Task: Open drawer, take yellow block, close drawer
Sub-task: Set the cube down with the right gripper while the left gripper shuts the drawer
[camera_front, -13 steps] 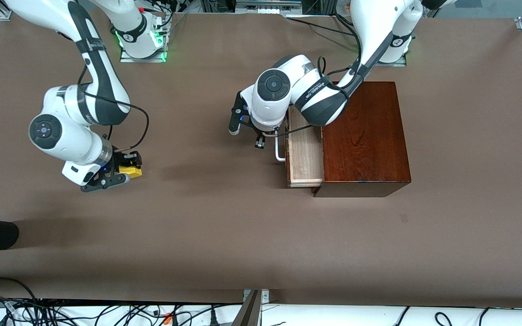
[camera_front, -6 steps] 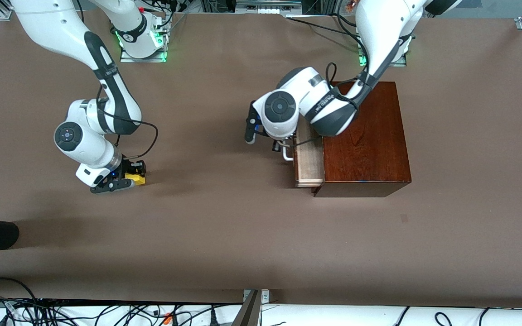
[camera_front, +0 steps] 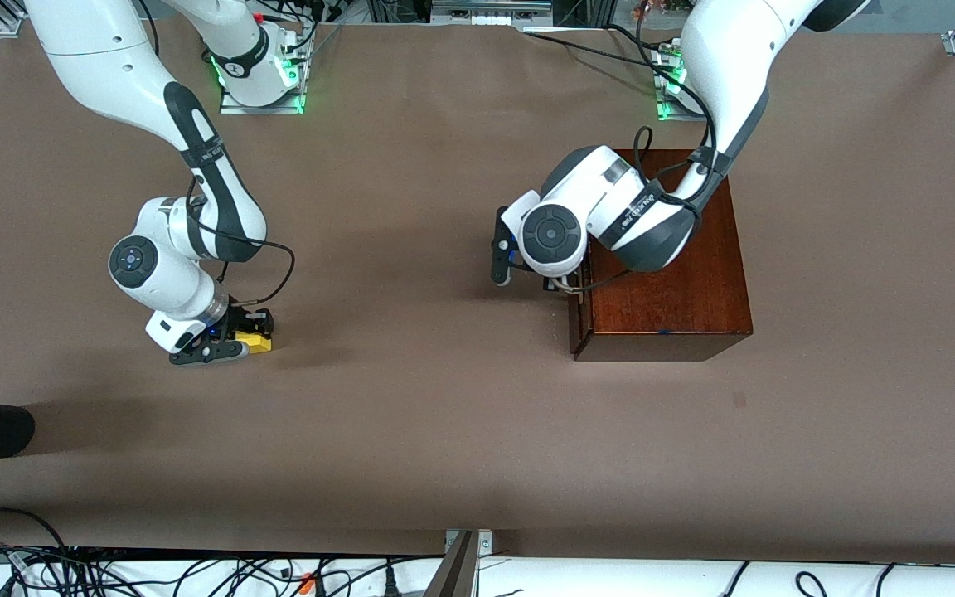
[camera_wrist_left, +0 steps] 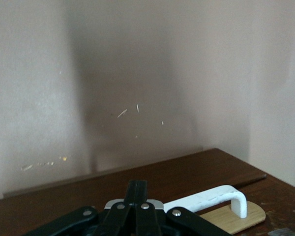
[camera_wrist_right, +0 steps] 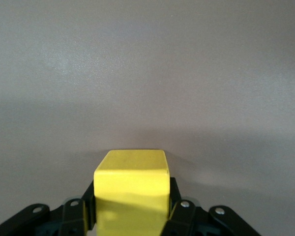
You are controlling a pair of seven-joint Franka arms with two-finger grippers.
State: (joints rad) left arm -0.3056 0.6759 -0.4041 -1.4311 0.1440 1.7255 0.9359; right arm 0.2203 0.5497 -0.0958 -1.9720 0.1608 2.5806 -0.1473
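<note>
From the front camera I am seeing one wooden box [camera_front: 664, 274] with its drawer [camera_front: 577, 319] pushed in flush, my left gripper [camera_front: 559, 283] sitting at the box's nine o'clock face, and my right gripper [camera_front: 233, 336] clamping the one yellow block [camera_front: 258, 342] low over the table [camera_front: 411, 398] toward the right arm's end. My left wrist view is adding the white handle [camera_wrist_left: 211, 200] beside my pinched-together fingers [camera_wrist_left: 136, 196], gripping nothing. My right wrist view is showing the block squeezed between both pads.
</note>
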